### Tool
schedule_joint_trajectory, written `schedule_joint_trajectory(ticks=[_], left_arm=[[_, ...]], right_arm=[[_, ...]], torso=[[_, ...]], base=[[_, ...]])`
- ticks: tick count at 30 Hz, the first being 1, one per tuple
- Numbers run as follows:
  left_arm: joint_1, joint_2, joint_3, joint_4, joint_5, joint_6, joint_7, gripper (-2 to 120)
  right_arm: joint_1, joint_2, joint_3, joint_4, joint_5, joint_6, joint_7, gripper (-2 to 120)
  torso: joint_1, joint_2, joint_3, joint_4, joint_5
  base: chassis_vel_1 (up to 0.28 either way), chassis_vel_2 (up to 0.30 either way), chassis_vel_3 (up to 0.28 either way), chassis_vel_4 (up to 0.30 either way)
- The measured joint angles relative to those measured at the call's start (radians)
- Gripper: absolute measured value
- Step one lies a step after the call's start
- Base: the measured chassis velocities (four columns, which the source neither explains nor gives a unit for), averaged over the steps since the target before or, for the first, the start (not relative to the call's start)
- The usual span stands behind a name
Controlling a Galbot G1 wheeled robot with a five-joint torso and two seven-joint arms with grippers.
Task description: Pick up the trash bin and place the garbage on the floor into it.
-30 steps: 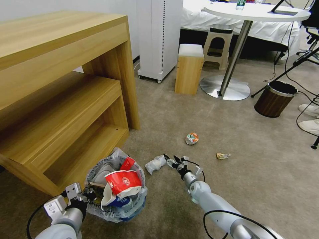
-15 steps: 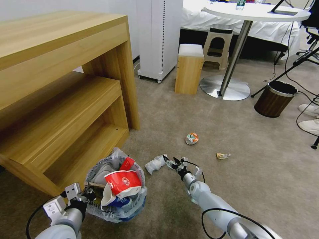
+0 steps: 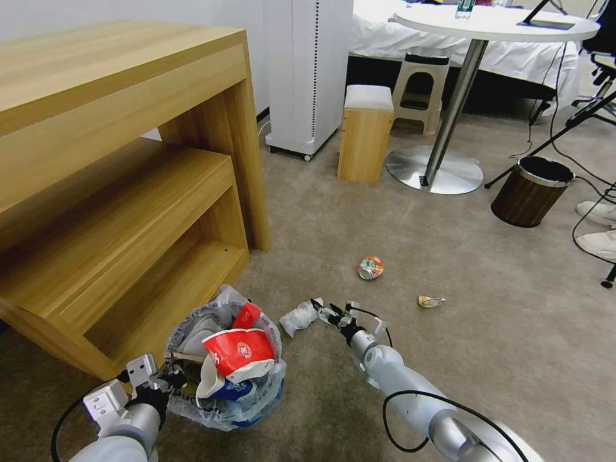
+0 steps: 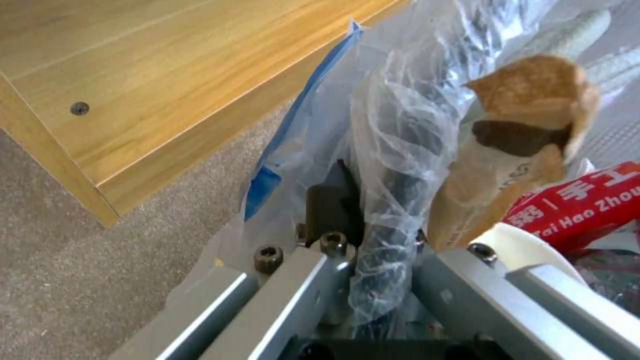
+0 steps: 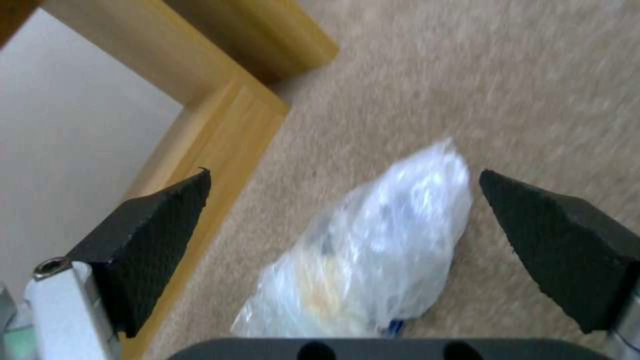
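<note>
Two hazards. Right end effector (image 5: 343,220) spread wide around clear plastic wrapper (image 3: 299,317) on carpet (image 3: 487,321): crinkly film may slip out. Left end effector (image 4: 370,260) clamps bin liner (image 4: 400,120); overfilled trash bin (image 3: 221,366), beside wooden shelf unit (image 3: 122,212), may shed paper cup (image 3: 239,351).

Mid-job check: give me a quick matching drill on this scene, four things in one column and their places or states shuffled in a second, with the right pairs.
Things:
1. trash bin
2. clear plastic wrapper
3. crushed can
4. right gripper

Places or states:
A. lying alone on the carpet, farther out toward the round table
B. open, pads either side of a wrapper
C. stuffed with litter, rim held by the left gripper
D. on the carpet between the open pads

Pairs: 1-C, 2-D, 3-A, 4-B
</note>
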Motion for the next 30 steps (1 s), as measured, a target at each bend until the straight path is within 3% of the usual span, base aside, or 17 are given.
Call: schedule_joint_trajectory(ticks=[30], left_arm=[[0.039, -0.005, 0.001, -0.052, -0.008, -0.011, 0.007, 0]], right_arm=[[0.014, 0.102, 0.092, -0.065, -0.056, -0.066, 0.097, 100]], torso=[[0.000, 0.000, 0.000, 0.0000, -0.0001]], base=[[0.000, 0.000, 0.000, 0.000]])
